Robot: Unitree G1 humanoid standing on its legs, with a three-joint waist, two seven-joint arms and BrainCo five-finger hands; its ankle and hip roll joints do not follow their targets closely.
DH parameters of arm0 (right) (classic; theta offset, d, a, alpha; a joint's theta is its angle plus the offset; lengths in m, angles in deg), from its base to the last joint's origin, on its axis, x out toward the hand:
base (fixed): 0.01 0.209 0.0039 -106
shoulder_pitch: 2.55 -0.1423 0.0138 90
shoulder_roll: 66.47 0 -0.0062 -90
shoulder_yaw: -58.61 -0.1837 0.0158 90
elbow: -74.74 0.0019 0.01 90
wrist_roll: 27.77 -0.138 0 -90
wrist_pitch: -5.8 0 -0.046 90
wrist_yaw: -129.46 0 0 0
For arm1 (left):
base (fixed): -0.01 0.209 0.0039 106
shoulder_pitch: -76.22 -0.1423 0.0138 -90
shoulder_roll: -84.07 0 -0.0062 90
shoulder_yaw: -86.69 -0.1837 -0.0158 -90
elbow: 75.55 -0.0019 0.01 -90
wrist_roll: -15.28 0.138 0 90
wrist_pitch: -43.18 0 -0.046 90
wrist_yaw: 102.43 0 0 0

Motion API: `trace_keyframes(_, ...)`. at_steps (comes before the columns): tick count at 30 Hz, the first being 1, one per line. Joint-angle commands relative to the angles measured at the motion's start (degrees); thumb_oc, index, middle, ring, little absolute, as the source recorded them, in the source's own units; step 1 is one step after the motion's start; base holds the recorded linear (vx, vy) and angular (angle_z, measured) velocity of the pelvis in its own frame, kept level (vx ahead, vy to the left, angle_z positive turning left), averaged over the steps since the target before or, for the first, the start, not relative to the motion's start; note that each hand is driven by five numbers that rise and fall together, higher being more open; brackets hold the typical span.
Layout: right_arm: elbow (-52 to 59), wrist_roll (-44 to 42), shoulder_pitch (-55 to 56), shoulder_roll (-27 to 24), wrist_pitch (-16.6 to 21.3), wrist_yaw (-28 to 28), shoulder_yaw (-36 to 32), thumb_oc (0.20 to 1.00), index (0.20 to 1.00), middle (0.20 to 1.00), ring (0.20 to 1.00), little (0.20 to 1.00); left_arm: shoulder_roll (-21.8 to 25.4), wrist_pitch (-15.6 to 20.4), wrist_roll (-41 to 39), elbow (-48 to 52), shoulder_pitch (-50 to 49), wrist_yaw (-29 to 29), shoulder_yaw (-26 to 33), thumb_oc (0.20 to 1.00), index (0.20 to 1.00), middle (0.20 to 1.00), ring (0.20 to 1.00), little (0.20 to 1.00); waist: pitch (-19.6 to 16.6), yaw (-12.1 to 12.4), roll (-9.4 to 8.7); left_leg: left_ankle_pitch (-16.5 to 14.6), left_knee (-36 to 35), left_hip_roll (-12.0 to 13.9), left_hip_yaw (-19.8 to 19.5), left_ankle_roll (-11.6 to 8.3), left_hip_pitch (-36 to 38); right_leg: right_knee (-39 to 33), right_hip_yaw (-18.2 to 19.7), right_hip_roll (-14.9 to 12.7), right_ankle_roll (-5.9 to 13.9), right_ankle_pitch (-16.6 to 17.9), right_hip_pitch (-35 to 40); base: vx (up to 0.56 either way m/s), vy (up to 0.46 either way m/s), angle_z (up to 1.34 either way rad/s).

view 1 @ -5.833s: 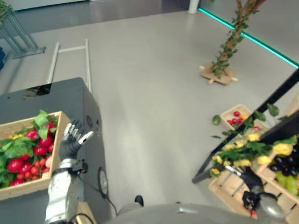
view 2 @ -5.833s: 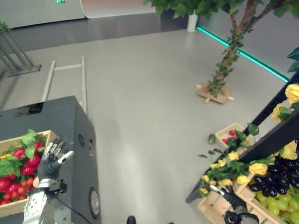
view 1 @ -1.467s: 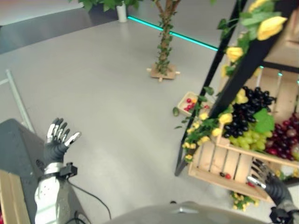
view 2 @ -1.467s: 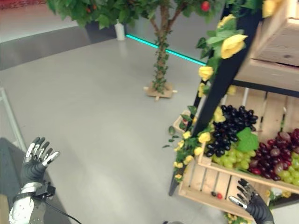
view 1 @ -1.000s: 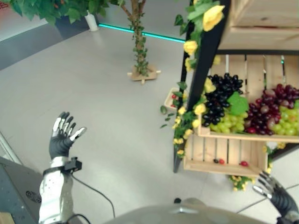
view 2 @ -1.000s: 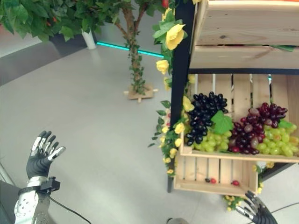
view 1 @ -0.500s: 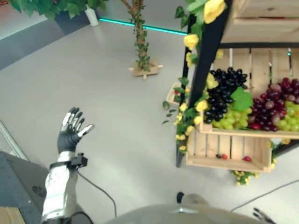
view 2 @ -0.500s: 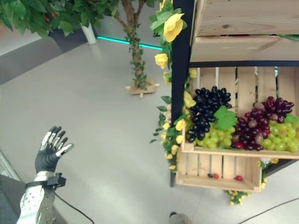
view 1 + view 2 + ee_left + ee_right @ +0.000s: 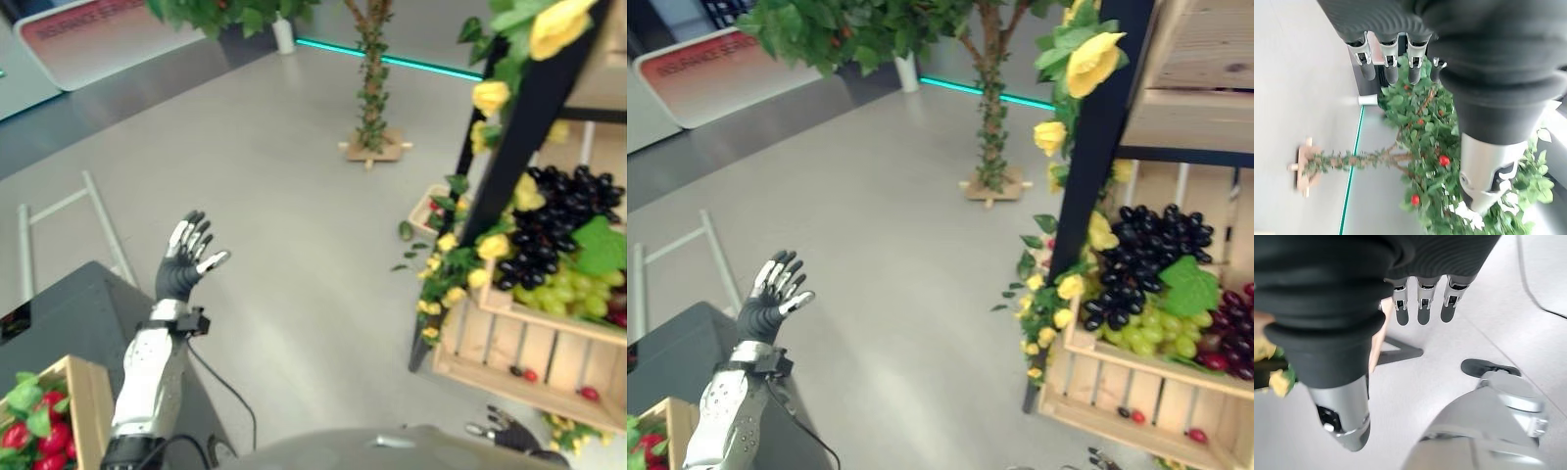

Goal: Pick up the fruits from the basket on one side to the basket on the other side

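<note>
In the left eye view, the left hand point(image 9: 185, 262) is hovering spread and empty over the grey floor point(image 9: 294, 225), past the dark desk point(image 9: 59, 323) carrying the crate of red fruit point(image 9: 44, 436). The right hand point(image 9: 505, 431), fingers straight, is holding nothing below the grape crate point(image 9: 549, 294). No transfer is under way.

In the right eye view, a potted tree point(image 9: 991, 98) is standing behind.

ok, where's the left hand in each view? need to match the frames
Left eye view: left hand raised and open, left of centre, over bare floor.
Right eye view: lower left, same open pose.
Left wrist view: its own straight fingers in a row, pointing towards the leafy tree.
Shared landmark: the tree's wooden base, beyond the hand in both eye views and in the left wrist view.
</note>
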Motion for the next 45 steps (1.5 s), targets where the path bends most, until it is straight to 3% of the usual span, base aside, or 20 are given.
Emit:
trace_keyframes(1,-1.48,0.61,-2.75,1.77,1.69,-0.65,2.02,1.0,1.0,1.0,1.0,1.0,4.33,2.32,-0.68,3.95,1.52,0.16,0.97,1.0,1.0,1.0,1.0,1.0,-2.77,0.57,-4.18,-4.93,4.1,-5.28,0.91,2.24,-3.38,-2.31,1.15,-2.84,4.81,-0.72,2.66,0.05,0.014,0.42)
trace_keyframes(14,2.67,3.1,-8.28,4.3,1.95,-1.19,9.5,1.0,1.0,1.0,1.0,1.0,4.74,1.95,-1.24,5.18,0.76,1.09,0.25,1.0,1.0,1.0,1.0,1.0,-3.97,5.46,-6.28,-4.77,4.06,-5.82,-2.28,2.62,-4.22,-0.79,-2.12,-3.59,5.18,-1.06,3.27,0.02,0.011,0.16)
trace_keyframes(15,3.21,3.22,-8.64,4.29,2.03,-1.26,9.84,1.0,1.0,1.0,1.0,1.0,4.96,1.86,-1.23,5.36,0.95,1.23,0.2,1.0,1.0,1.0,1.0,1.0,-3.82,5.92,-6.41,-4.82,4.28,-5.93,-2.98,2.89,-4.43,1.41,-2.27,-4.11,5.24,-1.14,2.39,-0.03,0.093,0.17)
trace_keyframes(16,4.09,3.1,-8.96,4.11,2.21,-1.51,9.93,1.0,1.0,1.0,1.0,1.0,5.09,1.88,-1.46,5.73,1.15,1.19,-0.13,1.0,1.0,1.0,1.0,1.0,-2.86,6.44,-6.35,-5.15,4.82,-6.26,-4.49,3.77,-4.48,9.56,-1.76,-6.21,6.04,0.38,-1.04,-0.04,0.094,0.16)
trace_keyframes(18,4.25,3.1,-9.45,3.78,2.25,-1.7,10.0,1.0,1.0,1.0,1.0,1.0,5.21,1.85,-1.51,5.68,1.74,1.32,-0.67,1.0,1.0,1.0,1.0,1.0,-2.27,6.5,-6.37,-5.25,5.17,-6.68,-5.83,4.45,-4.63,14.59,-0.83,-7.23,6.85,2.63,-3.44,-0.04,0.108,0.45)
trace_keyframes(19,4.82,3.2,-10.15,3.46,2.25,-1.89,10.2,1.0,1.0,1.0,1.0,1.0,5.55,1.77,-1.74,5.56,3.08,1.57,-1.67,1.0,1.0,1.0,1.0,1.0,-1.23,6.19,-6.2,-4.8,5.55,-6.73,-7.5,4.97,-5.07,19.92,0.62,-7.58,7.05,4.85,-5.94,-0.07,0.116,0.92)
trace_keyframes(20,6.67,2.99,-9.91,2.93,2.25,-2.11,10.02,1.0,1.0,1.0,1.0,1.0,6.06,1.66,-1.5,5.75,5.1,1.26,-3.7,1.0,1.0,1.0,1.0,1.0,0.34,4.97,-5.6,-4.74,6.3,-6.19,-10.89,5.34,-4.8,26.51,5.4,-5.21,6.41,3.42,-9.83,-0.07,0.067,1.06)
trace_keyframes(21,6.69,3.0,-9.92,2.92,2.23,-2.11,10.0,1.0,1.0,1.0,1.0,1.0,6.05,1.66,-1.5,5.75,5.14,1.27,-3.71,1.0,1.0,1.0,1.0,1.0,0.19,4.98,-5.52,-4.61,6.32,-6.11,-10.9,5.31,-5.07,26.33,5.35,-5.12,6.35,3.65,-10.01,-0.03,0.008,1.35)
trace_keyframes(23,7.96,2.3,-9.8,2.24,2.38,-1.9,10.01,1.0,1.0,1.0,1.0,1.0,6.28,1.91,-1.17,6.13,6.59,1.06,-4.99,1.0,1.0,1.0,1.0,1.0,0.32,4.22,-5.23,-4.91,6.6,-5.74,-13.95,4.65,-4.54,23.04,9.2,-3.21,4.64,-1.23,-11.21,0.04,-0.103,1.33)
trace_keyframes(24,9.05,1.06,-10.17,1.43,2.7,-1.69,10.67,1.0,1.0,1.0,1.0,1.0,6.04,2.2,-1.76,5.59,9.21,1.55,-6.45,1.0,1.0,1.0,1.0,1.0,0.98,3.12,-6.04,-5.34,7.56,-5.79,-18.34,2.88,-4.38,13.57,16.98,-1.88,4.49,-2.78,-10.88,0.05,-0.154,0.93)
trace_keyframes(25,9.04,1.05,-10.22,1.43,2.7,-1.68,10.66,1.0,1.0,1.0,1.0,1.0,6.04,2.22,-1.76,5.55,9.28,1.56,-6.45,1.0,1.0,1.0,1.0,1.0,0.93,3.07,-5.96,-5.15,7.52,-5.73,-18.4,2.87,-4.54,13.06,16.88,-1.83,4.5,-2.36,-10.8,0.08,-0.226,0.97)
trace_keyframes(26,9.81,0.5,-9.95,1.11,2.79,-1.36,11.33,1.0,1.0,1.0,1.0,1.0,5.99,2.4,-1.73,4.74,10.18,1.91,-7.11,1.0,1.0,1.0,1.0,1.0,1.23,2.23,-6.71,-5.52,7.98,-5.72,-20.89,2.33,-4.56,9.0,23.27,-0.02,4.86,-1.92,-10.57,0.02,-0.155,1.63)
trace_keyframes(27,10.04,0.24,-9.67,1.09,2.72,-1.65,11.4,1.0,1.0,1.0,1.0,1.0,5.99,2.41,-1.81,4.26,10.61,2.23,-7.6,1.0,1.0,1.0,1.0,1.0,1.29,2.03,-7.46,-5.3,8.29,-5.68,-22.13,1.94,-4.91,7.4,25.33,1.05,4.8,-1.23,-9.81,0.01,-0.253,2.03)
trace_keyframes(29,9.43,-0.3,-9.35,1.5,2.72,-1.46,11.11,1.0,1.0,1.0,1.0,1.0,6.13,2.41,-1.39,4.38,9.35,2.36,-6.95,1.0,1.0,1.0,1.0,1.0,0.92,3.32,-8.99,-5.25,9.2,-5.56,-25.19,1.09,-5.73,6.94,22.79,1.0,4.04,-1.84,-8.38,0.01,-0.332,1.61)
trace_keyframes(36,10.57,-2.29,-9.23,1.36,3.55,-0.1,12.41,1.0,1.0,1.0,1.0,1.0,5.72,2.17,-3.07,4.77,4.2,2.97,-3.21,1.0,1.0,1.0,1.0,1.0,0.97,4.76,-11.86,-0.24,9.91,0.94,-29.77,-4.94,-10.79,3.02,13.72,4.71,1.31,-3.26,-4.29,-0.04,-0.374,0.65)
trace_keyframes(38,10.78,-2.52,-10.01,0.46,3.64,-0.42,12.16,1.0,1.0,1.0,1.0,1.0,5.23,2.45,-3.86,4.61,3.97,3.39,-2.72,1.0,1.0,1.0,1.0,1.0,2.02,4.57,-11.6,2.12,9.62,1.74,-27.6,-5.64,-13.5,2.77,10.61,4.3,1.07,-3.65,-4.29,-0.19,-0.163,1.12)
trace_keyframes(40,11.59,-2.65,-10.81,-0.4,3.76,-0.71,11.34,1.0,1.0,1.0,1.0,1.0,5.12,2.59,-3.64,3.91,4.65,3.59,-2.61,1.0,1.0,1.0,1.0,1.0,3.1,3.77,-11.86,2.62,12.18,3.41,-17.41,-4.94,-16.32,1.89,7.13,2.66,1.38,-3.2,-3.82,-0.2,-0.093,0.97)
trace_keyframes(42,13.12,-2.64,-11.17,-1.12,3.8,-0.66,11.36,1.0,1.0,1.0,1.0,1.0,5.08,2.73,-4.08,2.86,5.07,3.11,-2.38,1.0,1.0,1.0,1.0,1.0,3.57,3.66,-12.64,-0.43,18.6,4.58,-10.43,-4.42,-17.3,0.54,4.5,1.28,1.53,-1.93,-4.27,-0.18,-0.098,0.78)
trace_keyframes(43,13.13,-2.64,-11.2,-1.11,3.79,-0.66,11.34,1.0,1.0,1.0,1.0,1.0,5.09,2.73,-4.08,2.85,5.1,3.11,-2.38,1.0,1.0,1.0,1.0,1.0,3.46,3.62,-12.63,-0.34,18.7,4.56,-10.48,-4.39,-17.59,0.47,4.46,1.28,1.54,-1.77,-4.45,-0.16,-0.111,0.95)
trace_keyframes(45,13.9,-3.07,-10.59,-0.94,3.77,-0.48,11.21,1.0,1.0,1.0,1.0,1.0,4.97,2.65,-3.91,1.34,4.53,2.79,-2.21,1.0,1.0,1.0,1.0,1.0,3.09,3.76,-13.04,-5.37,21.97,3.98,-6.97,-3.64,-14.99,-1.15,1.39,0.2,1.34,-0.83,-3.92,-0.12,-0.081,0.66)
